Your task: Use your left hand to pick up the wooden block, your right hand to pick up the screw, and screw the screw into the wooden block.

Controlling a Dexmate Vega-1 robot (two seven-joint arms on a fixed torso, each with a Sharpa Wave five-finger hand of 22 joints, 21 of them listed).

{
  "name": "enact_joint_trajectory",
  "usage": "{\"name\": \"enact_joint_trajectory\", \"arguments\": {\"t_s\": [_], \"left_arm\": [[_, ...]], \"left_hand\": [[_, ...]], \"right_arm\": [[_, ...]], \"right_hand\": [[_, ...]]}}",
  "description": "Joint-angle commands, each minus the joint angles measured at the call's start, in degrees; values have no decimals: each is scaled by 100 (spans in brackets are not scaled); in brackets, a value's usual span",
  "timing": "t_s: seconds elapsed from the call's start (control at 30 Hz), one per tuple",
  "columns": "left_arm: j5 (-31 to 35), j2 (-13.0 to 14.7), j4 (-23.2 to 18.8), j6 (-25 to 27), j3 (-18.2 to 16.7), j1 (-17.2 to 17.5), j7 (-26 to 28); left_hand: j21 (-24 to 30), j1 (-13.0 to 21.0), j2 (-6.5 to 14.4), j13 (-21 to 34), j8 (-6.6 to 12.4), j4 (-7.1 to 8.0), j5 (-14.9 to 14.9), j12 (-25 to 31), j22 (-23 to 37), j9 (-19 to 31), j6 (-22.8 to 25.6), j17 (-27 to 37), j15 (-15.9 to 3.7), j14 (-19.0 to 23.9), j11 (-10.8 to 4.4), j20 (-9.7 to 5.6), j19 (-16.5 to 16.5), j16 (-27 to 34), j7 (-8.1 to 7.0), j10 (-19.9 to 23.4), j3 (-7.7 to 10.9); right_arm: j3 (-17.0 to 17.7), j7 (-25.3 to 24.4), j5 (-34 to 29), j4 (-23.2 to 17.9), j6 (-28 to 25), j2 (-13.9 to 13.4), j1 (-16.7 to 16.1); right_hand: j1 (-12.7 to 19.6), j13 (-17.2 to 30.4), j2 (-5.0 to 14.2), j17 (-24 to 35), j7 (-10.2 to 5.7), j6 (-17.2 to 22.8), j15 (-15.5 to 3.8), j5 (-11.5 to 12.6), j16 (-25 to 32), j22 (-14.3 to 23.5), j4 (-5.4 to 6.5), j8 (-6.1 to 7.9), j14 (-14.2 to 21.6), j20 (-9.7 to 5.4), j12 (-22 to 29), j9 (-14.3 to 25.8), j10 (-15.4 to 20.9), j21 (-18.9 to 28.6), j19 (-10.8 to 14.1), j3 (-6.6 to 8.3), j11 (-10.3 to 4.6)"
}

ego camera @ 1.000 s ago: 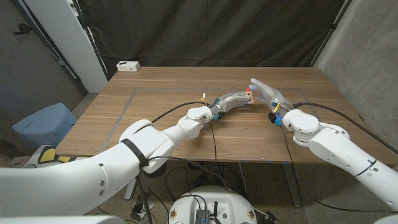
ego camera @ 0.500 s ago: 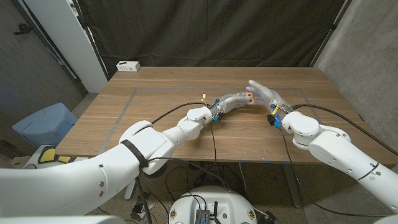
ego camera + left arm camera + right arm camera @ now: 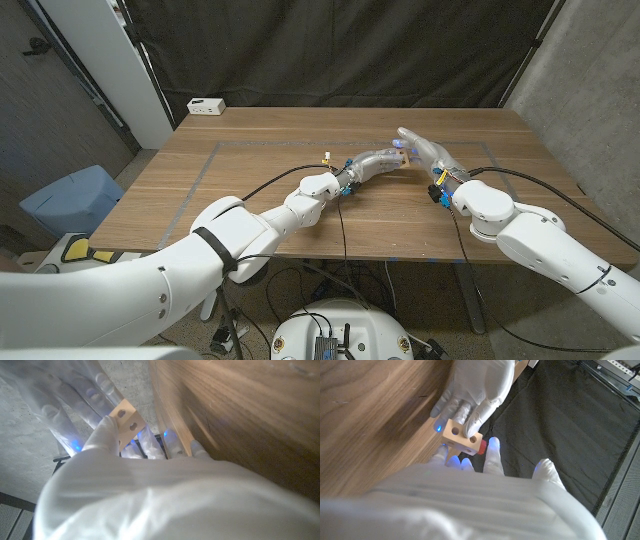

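The wooden block [image 3: 461,436], pale with round holes in its faces, is pinched in the fingers of my left hand [image 3: 476,384] above the table's middle right. In the head view the block [image 3: 399,155] sits between my left hand [image 3: 376,160] and my right hand [image 3: 424,150]. The screw's red head [image 3: 482,448] sticks out of the block's end, and my open right hand [image 3: 470,462] has its fingertips near it. The left wrist view shows the block [image 3: 125,416] at my left hand's [image 3: 130,485] fingertips, with my right hand's fingers [image 3: 62,407] behind it. The screw's shaft is hidden.
A white box [image 3: 206,105] lies at the table's [image 3: 260,130] far left corner. Grey tape lines [image 3: 205,165] mark a rectangle on the wood. Black cables [image 3: 270,180] run along both arms over the table. A blue bin [image 3: 68,200] stands on the floor at the left.
My right hand has moved slightly left and closed in on the block. The screw's red head, visible in the head view a second ago, is now covered by the fingers.
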Motion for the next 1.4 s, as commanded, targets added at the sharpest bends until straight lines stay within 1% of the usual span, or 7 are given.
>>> {"name": "enact_joint_trajectory", "arguments": {"t_s": [0.03, 0.47, 0.57, 0.63, 0.9, 1.17, 1.4], "left_arm": [[-11, 107, -86, -208, -47, 86, -147], [1, 272, -215, -373, -64, 142, -241], [45, 306, -214, -373, -34, 111, -239], [70, 327, -207, -373, -18, 87, -228], [70, 392, -186, -374, -33, 4, -281], [54, 433, -152, -318, -52, -85, -369], [51, 470, -97, -240, -51, -192, -532]], "left_hand": [[15, 40, 36, 21, 40, 18, 21, 48, 23, 27, 174, 12, -128, 43, 0, 56, 3, 23, 94, 34, 13], [15, 36, 33, 25, 42, 21, 20, 44, 23, 26, 176, 13, -128, 39, -6, 63, 1, 23, 90, 20, 8], [13, 38, 32, 24, 44, 20, 21, 45, 23, 26, 180, 12, -121, 44, 5, 58, -3, 24, 87, 22, 9], [14, 35, 34, 23, 44, 22, 21, 44, 23, 26, 182, 12, -129, 48, 16, 61, -1, 26, 89, 20, 8], [14, 40, 31, 21, 48, 20, 21, 53, 23, 26, 193, 12, -128, 30, 7, 61, -3, 19, 96, 48, 7], [13, 38, 25, 18, 49, 21, 20, 46, 23, 26, 198, 13, -118, 42, 6, 59, -9, 25, 87, 38, 0], [12, 30, 34, 22, 41, 28, 22, 49, 24, 26, 180, 13, -116, 35, 5, 73, -12, 21, 94, 38, 5]], "right_arm": [[190, -218, -118, -169, 134, -3, -190], [331, -362, -246, -227, 210, 63, -311], [344, -394, -250, -193, 226, 124, -301], [342, -398, -266, -151, 275, 166, -287], [312, -397, -337, -20, 360, 281, -185], [273, -272, -407, 222, 712, 404, -144], [237, -385, -544, 212, 741, 481, -136]], "right_hand": [[20, 11, 38, 8, 15, 60, 68, 33, 35, -2, -23, -19, -143, 45, 29, 10, 1, 13, 33, 17, 6], [20, 11, 36, 8, 19, 74, 87, 32, 41, -3, -26, -17, -119, 66, 31, 10, 20, 16, 49, 15, 16], [20, 11, 35, 7, 14, 72, 91, 31, 41, -3, -27, -19, -114, 75, 32, 9, 27, 17, 52, 15, 15], [19, 11, 33, 7, 15, 68, 94, 31, 41, -3, -28, -22, -113, 75, 40, 9, 50, 16, 51, 14, 56], [16, 10, 29, 7, 12, -1, 100, 30, 42, -3, -29, -49, -102, 70, 38, 7, 57, 26, 82, 11, 54], [17, 10, 22, 5, -18, -163, 91, 31, 43, -5, -35, -96, -86, 60, 31, 5, 61, 60, 197, 8, 54], [22, 10, 17, 4, -57, -357, 79, 32, 42, -7, -41, -133, -75, 72, 31, 2, 77, 58, 231, 7, 51]]}}
